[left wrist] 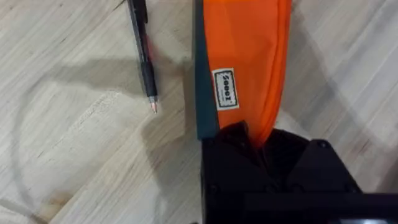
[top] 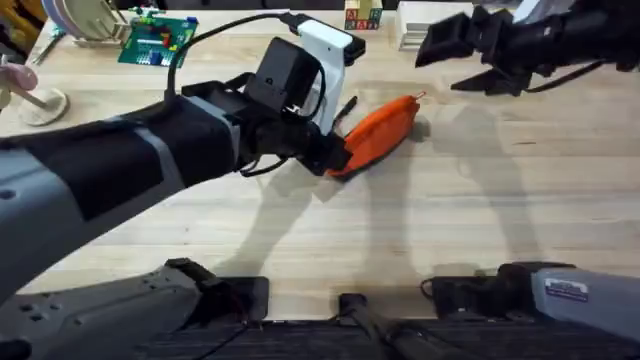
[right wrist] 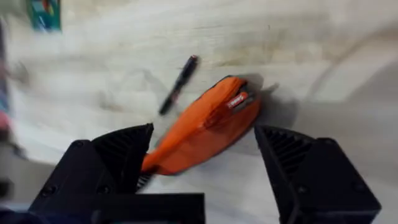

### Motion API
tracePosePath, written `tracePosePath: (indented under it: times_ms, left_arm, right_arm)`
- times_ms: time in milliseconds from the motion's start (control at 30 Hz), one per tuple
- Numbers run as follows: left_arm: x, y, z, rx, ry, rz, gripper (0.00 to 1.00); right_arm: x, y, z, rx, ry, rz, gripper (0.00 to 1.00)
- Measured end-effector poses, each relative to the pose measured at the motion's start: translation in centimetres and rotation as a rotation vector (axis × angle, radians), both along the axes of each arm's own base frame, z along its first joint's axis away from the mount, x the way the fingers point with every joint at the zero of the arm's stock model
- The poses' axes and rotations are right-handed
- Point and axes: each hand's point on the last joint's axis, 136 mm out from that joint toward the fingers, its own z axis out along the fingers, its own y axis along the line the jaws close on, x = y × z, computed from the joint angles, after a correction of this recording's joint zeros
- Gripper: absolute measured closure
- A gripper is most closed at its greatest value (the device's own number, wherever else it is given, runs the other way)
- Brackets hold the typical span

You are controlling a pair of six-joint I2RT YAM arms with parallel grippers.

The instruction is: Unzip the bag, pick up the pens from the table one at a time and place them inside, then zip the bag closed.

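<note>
The left hand was clamped on one end of the orange bag, which lay on the worktop beside the pen. The right hand hovered wide open, empty. A weak pinch could have slipped when the zip was pulled.

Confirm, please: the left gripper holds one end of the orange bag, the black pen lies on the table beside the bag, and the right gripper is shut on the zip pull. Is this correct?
One part is wrong. The right gripper is open and above the bag, touching nothing, as the right wrist view shows. The rest holds: the left gripper grips one end of the bag, and the pen lies on the table beside it.
</note>
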Motion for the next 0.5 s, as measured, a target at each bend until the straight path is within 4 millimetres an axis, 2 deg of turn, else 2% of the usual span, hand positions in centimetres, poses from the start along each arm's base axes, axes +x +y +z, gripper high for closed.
tracePosePath:
  times_ms: [133,233,267,500]
  left_arm:
    - [0.0,0.0,0.0,0.000,0.000,0.000,0.958]
    - [0.0,0.0,0.0,0.000,0.000,0.000,0.958]
    - [0.0,0.0,0.0,0.000,0.000,0.000,0.958]
    - [0.0,0.0,0.0,0.000,0.000,0.000,0.958]
  right_arm:
    - [0.2,0.0,0.1,-0.133,-0.132,0.201,0.004]
    - [1.2,0.0,0.8,-0.234,-0.269,0.336,0.004]
    - [2.2,0.0,1.6,-0.341,-0.404,0.460,0.005]
    - [2.6,0.0,2.0,-0.568,-0.603,0.747,0.004]
